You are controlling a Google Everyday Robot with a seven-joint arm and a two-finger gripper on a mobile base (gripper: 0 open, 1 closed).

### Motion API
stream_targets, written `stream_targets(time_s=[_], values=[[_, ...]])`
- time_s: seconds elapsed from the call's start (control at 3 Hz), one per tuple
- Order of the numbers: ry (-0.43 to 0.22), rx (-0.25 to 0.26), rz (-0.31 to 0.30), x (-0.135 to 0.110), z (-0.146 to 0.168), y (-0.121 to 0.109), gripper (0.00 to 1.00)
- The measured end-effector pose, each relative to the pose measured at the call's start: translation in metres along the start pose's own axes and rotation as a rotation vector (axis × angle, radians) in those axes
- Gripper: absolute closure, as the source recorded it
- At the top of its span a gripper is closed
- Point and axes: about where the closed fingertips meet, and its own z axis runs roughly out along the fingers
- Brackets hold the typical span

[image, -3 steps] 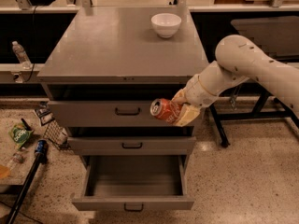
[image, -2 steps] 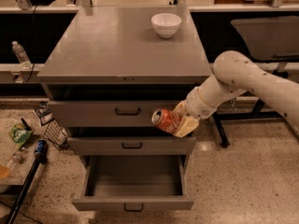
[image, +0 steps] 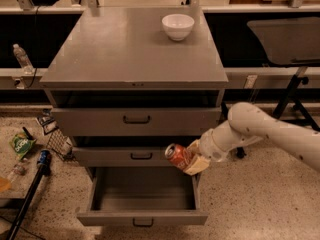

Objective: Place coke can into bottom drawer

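The red coke can (image: 177, 155) lies tilted on its side in my gripper (image: 189, 159), silver end pointing left. The gripper is shut on it and holds it in the air in front of the middle drawer, just above the right rear part of the bottom drawer (image: 142, 217). That drawer is pulled open; its grey tray shows nothing inside and has a small dark handle on its front. My white arm (image: 260, 131) reaches in from the right.
A white bowl (image: 178, 26) stands on the cabinet top (image: 125, 49) at the back right. Middle drawer (image: 120, 157) and top drawer (image: 135, 120) are shut. Litter, a bottle and a dark pole lie on the floor at left (image: 30, 154). A stool frame stands at right (image: 295, 84).
My arm has come down and a little left with the can, from in front of the top drawer to in front of the middle drawer, just over the open bottom drawer.
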Motion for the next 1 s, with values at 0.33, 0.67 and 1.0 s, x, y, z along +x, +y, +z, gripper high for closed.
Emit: stream_targets(time_s=[0.33, 0.67, 1.0], values=[[0.011, 0.061, -0.04, 0.032, 0.057, -0.013, 1.0], [0.009, 0.102, -0.044, 0.035, 0.066, -0.024, 1.0], [0.009, 0.101, -0.044, 0.035, 0.066, -0.024, 1.0]])
